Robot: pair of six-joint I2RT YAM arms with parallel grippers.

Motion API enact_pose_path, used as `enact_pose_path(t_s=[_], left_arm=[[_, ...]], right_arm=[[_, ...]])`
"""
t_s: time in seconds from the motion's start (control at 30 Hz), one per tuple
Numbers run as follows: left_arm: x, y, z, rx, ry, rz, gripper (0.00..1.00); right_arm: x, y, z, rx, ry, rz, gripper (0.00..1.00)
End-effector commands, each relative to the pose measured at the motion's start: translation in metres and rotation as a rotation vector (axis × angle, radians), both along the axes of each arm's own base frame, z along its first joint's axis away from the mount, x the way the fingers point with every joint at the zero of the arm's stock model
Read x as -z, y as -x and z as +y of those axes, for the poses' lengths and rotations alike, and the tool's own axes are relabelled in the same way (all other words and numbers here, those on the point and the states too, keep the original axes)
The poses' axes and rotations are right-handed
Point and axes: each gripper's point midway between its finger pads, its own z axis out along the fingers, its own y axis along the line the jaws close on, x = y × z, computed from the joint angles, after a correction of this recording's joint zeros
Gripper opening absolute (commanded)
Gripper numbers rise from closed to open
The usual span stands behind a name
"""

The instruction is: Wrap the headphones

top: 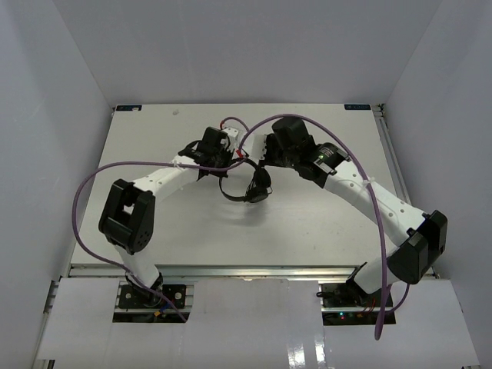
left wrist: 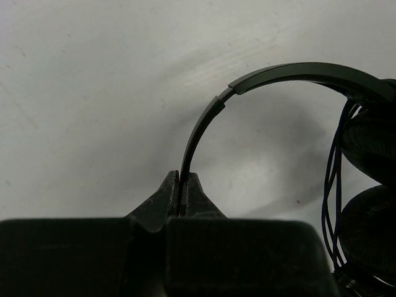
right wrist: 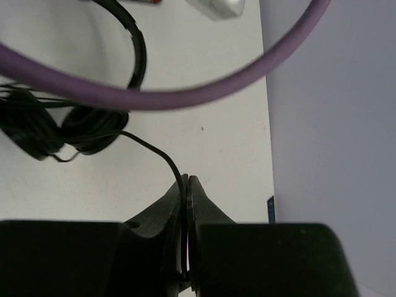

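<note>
The black headphones are held up above the middle of the table. In the left wrist view my left gripper is shut on the lower end of the thin headband, which arches up and to the right. The two padded earcups sit together at the right edge, with loops of thin cord beside them. In the right wrist view my right gripper is shut on the thin black cord, which runs in a slack curve to the earcups. Seen from above, the left gripper and right gripper stand close together over the headphones.
Thick purple robot cables loop over both arms, and one crosses the right wrist view. White walls enclose the table on three sides; the right wall is far from the right gripper. The left wrist's white part carries a purple cable with a red end.
</note>
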Motion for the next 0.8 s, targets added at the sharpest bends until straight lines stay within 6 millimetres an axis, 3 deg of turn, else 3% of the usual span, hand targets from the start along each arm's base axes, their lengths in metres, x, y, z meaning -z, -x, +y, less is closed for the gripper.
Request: enact_pose_path(t_s=[0.0,0.13,0.37,0.53,0.63,0.77], left_arm=[[-0.069,0.031,-0.028,0.191,0.230,-0.076,0.00],[-0.092,0.065,-0.041,0.320,0.331,-0.051,0.00],[-0.114,0.112,-0.056,0.490,0.447,0.004,0.00],[-0.093,0.125,-0.059,0.509,0.440,0.079,0.00],[-0.086,0.131,-0.064,0.522,0.449,0.111,0.00],[-0.103,0.128,-0.067,0.510,0.482,0.063,0.00]], right_arm=[[-0.019,-0.019,-0.026,-0.006,0.140,-0.211,0.08],[-0.016,-0.031,-0.031,0.014,0.112,-0.279,0.08],[-0.041,-0.060,-0.027,0.092,-0.171,-0.222,0.08],[-0.080,-0.077,-0.027,0.152,-0.344,-0.199,0.08],[-0.088,-0.086,-0.030,0.187,-0.373,-0.200,0.08],[-0.063,-0.094,-0.034,0.226,-0.371,-0.141,0.08]])
